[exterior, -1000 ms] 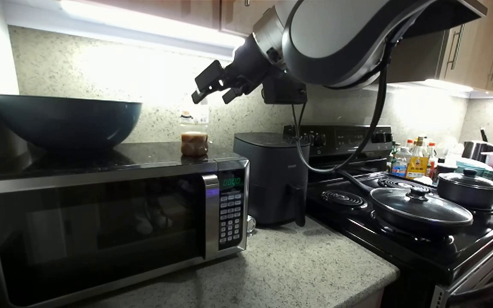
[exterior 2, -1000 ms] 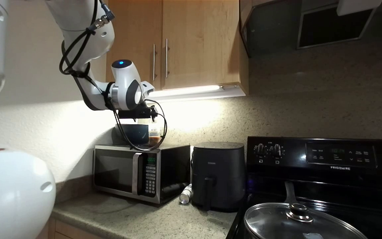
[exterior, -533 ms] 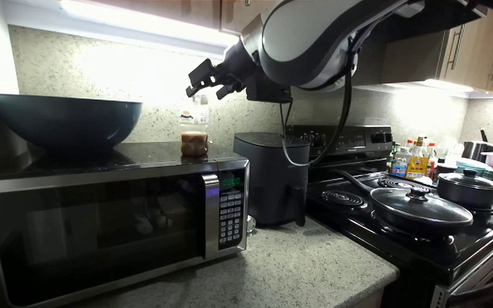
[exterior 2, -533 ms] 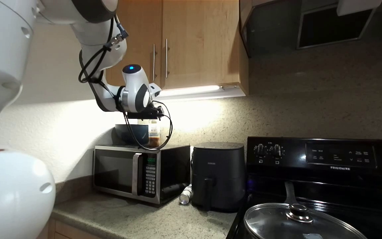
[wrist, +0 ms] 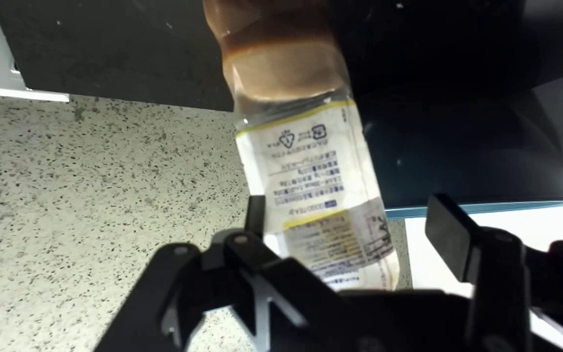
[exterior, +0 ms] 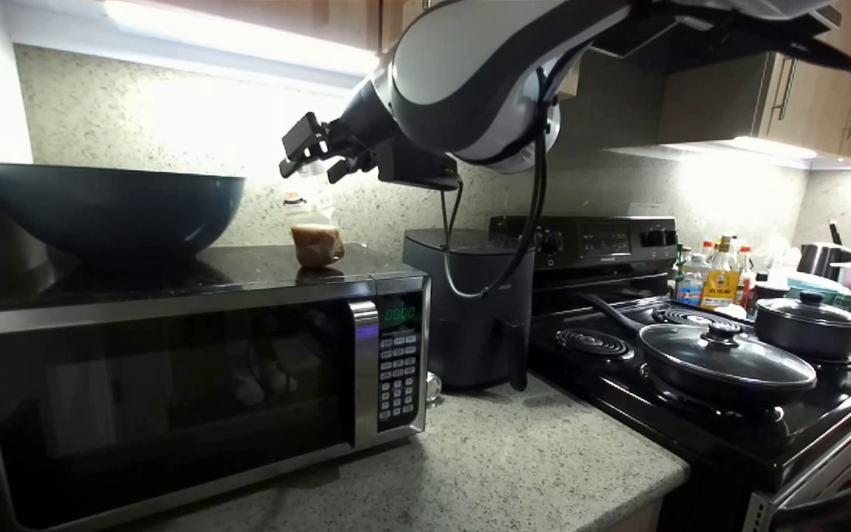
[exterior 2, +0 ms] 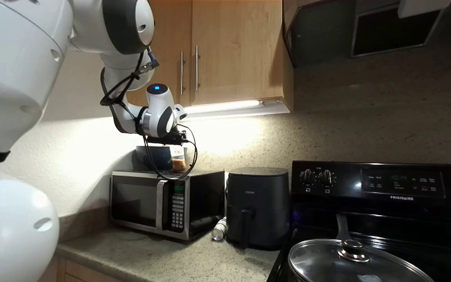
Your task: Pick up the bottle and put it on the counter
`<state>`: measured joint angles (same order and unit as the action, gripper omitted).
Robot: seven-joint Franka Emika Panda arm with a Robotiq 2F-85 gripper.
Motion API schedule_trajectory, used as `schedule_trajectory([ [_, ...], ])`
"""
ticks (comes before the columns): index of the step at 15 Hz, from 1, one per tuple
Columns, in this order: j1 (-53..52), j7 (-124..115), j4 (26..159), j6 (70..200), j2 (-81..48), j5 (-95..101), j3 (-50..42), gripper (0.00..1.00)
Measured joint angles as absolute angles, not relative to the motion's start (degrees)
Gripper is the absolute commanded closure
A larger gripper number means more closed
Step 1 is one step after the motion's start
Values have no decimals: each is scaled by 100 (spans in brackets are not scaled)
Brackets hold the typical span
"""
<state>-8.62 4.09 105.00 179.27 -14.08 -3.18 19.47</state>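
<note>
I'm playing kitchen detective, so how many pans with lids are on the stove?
2. In an exterior view, a lidded frying pan sits nearer the counter, and a lidded saucepan stands beyond it, toward the picture's right. None seem hidden.

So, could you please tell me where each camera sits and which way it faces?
Exterior view: close in front of the microwave, facing the wall behind, stove at right; arm and gripper show above.
Exterior view: farther from the microwave, same wall ahead; the arm fills the left, gripper mostly hidden.
Wrist view: on the arm's end, picture upside down, looking past the gripper's fingers at the bottle; bowl at right.
Both exterior views show the microwave, air fryer, stove, bowl and bottle.
</note>
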Motion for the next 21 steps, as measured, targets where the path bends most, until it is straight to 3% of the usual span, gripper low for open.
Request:
schedule_trajectory([
  [7,-129,644,10245,17920,-1656,-319,2822,94],
  [9,63,693,10237,17920,-1677,-318,3033,100],
  [10,148,708,10237,17912,-1680,-318,3126,63],
  [11,206,718,10237,17886,-1679,-311,3178,92],
  [12,225,720,10237,17856,-1675,-292,3178,90],
  [13,233,720,10237,17832,-1669,-286,3169,85],
  [14,238,720,10237,17821,-1666,-283,3165,53],
  [21,206,692,10244,17577,-1655,-304,3252,8],
])
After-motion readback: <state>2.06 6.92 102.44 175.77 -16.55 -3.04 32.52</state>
